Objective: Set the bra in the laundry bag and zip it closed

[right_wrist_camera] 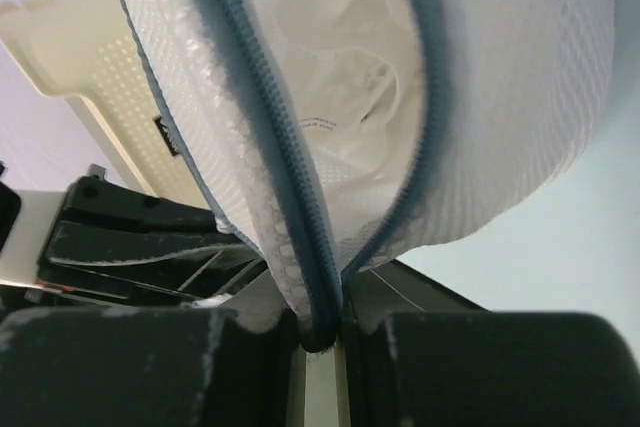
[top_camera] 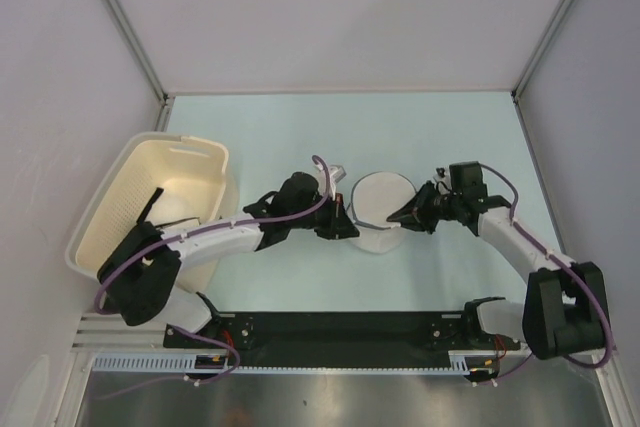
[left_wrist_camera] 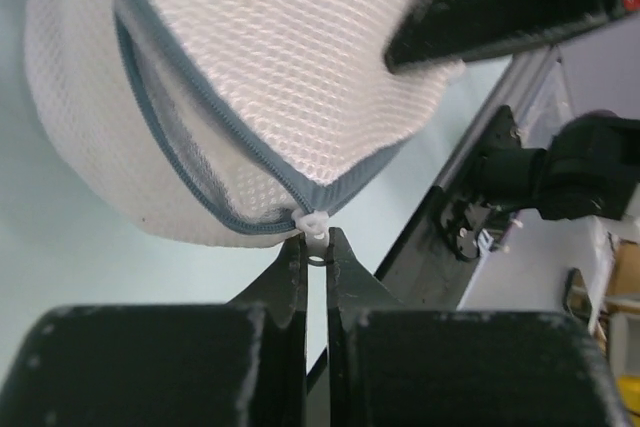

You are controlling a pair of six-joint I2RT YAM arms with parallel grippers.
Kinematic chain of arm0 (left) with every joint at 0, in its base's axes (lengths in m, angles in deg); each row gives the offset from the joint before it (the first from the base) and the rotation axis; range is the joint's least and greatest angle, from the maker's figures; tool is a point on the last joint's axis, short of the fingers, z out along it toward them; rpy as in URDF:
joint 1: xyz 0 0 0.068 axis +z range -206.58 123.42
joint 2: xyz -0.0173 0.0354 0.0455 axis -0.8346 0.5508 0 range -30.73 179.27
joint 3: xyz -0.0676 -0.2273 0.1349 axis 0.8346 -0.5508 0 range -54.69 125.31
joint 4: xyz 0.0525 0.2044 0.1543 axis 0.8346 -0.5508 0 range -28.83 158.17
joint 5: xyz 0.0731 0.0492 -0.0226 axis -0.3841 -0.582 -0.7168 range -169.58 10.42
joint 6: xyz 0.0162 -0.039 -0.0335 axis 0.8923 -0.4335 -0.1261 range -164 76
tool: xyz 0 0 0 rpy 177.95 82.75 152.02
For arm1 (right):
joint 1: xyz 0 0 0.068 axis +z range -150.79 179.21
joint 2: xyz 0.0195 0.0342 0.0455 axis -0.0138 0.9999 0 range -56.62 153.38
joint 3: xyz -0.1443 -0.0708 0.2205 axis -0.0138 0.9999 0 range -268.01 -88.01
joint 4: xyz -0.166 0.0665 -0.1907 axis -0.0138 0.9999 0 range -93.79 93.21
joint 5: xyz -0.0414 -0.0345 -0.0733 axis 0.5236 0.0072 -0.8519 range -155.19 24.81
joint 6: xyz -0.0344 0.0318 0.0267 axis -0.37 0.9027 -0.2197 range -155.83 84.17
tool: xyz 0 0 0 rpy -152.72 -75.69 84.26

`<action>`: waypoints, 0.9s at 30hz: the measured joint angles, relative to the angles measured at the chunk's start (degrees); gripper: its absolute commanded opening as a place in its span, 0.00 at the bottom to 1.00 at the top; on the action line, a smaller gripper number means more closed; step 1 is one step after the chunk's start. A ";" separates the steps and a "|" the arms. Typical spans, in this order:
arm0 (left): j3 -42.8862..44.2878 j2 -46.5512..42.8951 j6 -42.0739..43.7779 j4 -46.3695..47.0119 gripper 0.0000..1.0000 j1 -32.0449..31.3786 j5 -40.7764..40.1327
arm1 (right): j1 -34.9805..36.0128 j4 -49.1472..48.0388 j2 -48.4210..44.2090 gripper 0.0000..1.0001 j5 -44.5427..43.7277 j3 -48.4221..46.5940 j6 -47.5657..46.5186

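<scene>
My left pincer (left_wrist_camera: pixel 316 250) is pinched narrow on the zipper pull (left_wrist_camera: pixel 314 223) at its tips; my right pincer (right_wrist_camera: pixel 320 332) is clamped on the rim of the laundry bag (right_wrist_camera: pixel 520 97), the bra (right_wrist_camera: pixel 345 107) lying inside, just beyond its tips. The zip gapes, I judge; I would draw the pull steadily along the track, the right keeping the rim taut.

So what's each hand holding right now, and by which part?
Both hold the laundry bag: the left hand pinches its white zipper pull, the right hand clamps its blue zipper edge.
</scene>
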State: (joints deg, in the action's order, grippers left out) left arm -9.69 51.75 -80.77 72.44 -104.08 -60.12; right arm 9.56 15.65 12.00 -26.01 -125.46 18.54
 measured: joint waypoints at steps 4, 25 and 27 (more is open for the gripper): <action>0.63 2.69 0.22 3.06 0.00 1.99 7.43 | -1.33 3.48 9.70 0.20 1.86 -8.35 -9.35; 7.02 16.20 -17.77 21.18 0.00 -1.66 19.98 | -3.67 14.23 -5.64 0.73 -2.91 -5.14 -1.97; 7.48 16.33 -17.68 20.83 0.00 -2.16 20.15 | -2.49 12.50 -6.54 0.64 -2.95 -4.24 0.44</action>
State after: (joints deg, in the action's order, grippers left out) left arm -2.22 68.07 -98.45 93.27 -106.25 -39.97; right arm 7.07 28.15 5.46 -28.96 -129.70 18.98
